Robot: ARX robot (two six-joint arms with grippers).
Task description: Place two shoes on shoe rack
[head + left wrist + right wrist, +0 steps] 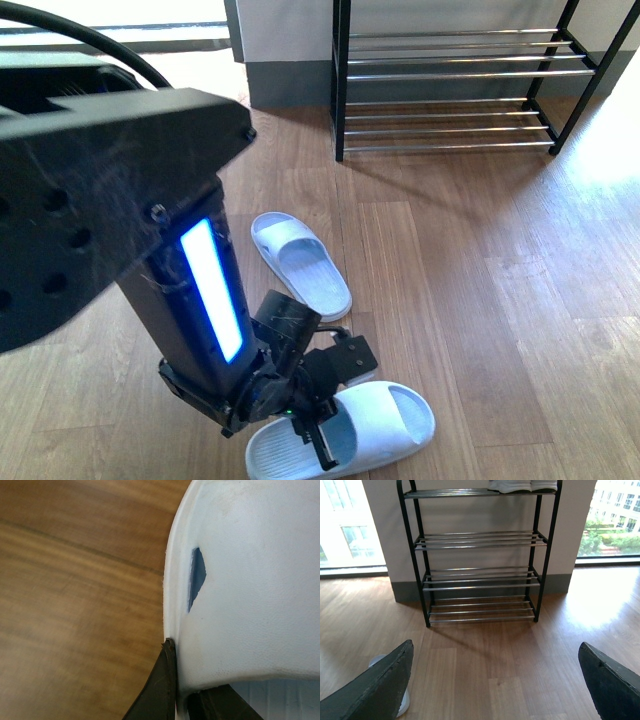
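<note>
Two pale blue slides lie on the wood floor. In the front view the near slide (pixel 385 420) is at the bottom, and my left gripper (pixel 312 425) is shut on its side edge. The left wrist view shows one dark finger (pixel 161 690) outside that slide's (pixel 250 580) rim and the other inside. The second slide (pixel 300 262) lies free, farther off. The shoe rack (pixel 450 90), black-framed with silver rods, stands against the far wall. My right gripper (pixel 495 690) hangs open above bare floor, facing the rack (pixel 480 575); it is out of the front view.
My left arm's bulky black body (pixel 120 200) fills the front view's left side. Something white-soled (pixel 520 485) rests on the rack's top tier. A grey wall with a dark skirting (pixel 470 515) stands behind the rack, with bright windows on both sides.
</note>
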